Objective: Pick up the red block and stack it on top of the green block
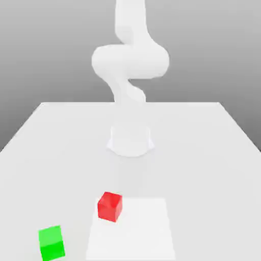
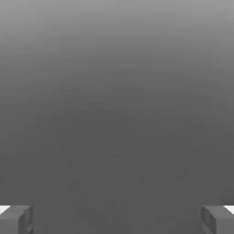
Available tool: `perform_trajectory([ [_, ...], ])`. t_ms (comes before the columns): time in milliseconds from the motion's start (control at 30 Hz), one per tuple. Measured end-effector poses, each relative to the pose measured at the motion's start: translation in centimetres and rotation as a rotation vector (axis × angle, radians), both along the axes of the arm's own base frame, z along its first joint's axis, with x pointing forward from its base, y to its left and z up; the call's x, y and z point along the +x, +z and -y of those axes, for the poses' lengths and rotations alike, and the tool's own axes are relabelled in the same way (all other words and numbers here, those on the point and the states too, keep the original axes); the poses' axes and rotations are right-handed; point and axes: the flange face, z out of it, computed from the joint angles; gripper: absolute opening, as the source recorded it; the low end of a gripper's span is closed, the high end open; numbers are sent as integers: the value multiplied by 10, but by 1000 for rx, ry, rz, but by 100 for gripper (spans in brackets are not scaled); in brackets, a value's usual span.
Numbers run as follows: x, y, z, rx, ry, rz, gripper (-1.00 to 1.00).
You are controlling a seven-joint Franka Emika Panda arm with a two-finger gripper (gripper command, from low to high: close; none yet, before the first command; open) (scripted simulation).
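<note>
Exterior view: red block [image 1: 109, 206] corner-forward, flat.

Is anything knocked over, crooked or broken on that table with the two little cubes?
Nothing stands out. The red block and green block both sit flat on the white table, apart from each other, undamaged. The gripper is open with nothing between its fingers.

The white arm [image 1: 130, 66] is rising from its round base [image 1: 130, 140] at the far middle of the exterior view, folding back on itself at a bulky elbow. In the hand view, the gripper [image 2: 117, 219] is holding its two grey fingers [image 2: 16, 219] wide apart, with nothing between them.
</note>
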Motion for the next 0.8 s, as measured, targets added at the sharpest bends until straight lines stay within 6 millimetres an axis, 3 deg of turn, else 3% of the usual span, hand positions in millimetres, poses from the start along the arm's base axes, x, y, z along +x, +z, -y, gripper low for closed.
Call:
perform_trajectory([
  [133,41,-99,12,22,-58,-151,0],
  [300,57,-224,28,51,-131,-336,0],
  [433,43,-325,40,79,-194,-490,0],
  [567,4,-422,47,110,-261,-655,0],
  [633,-9,-452,48,119,-279,-698,0],
  [800,-13,-502,49,121,-285,-711,0],
])
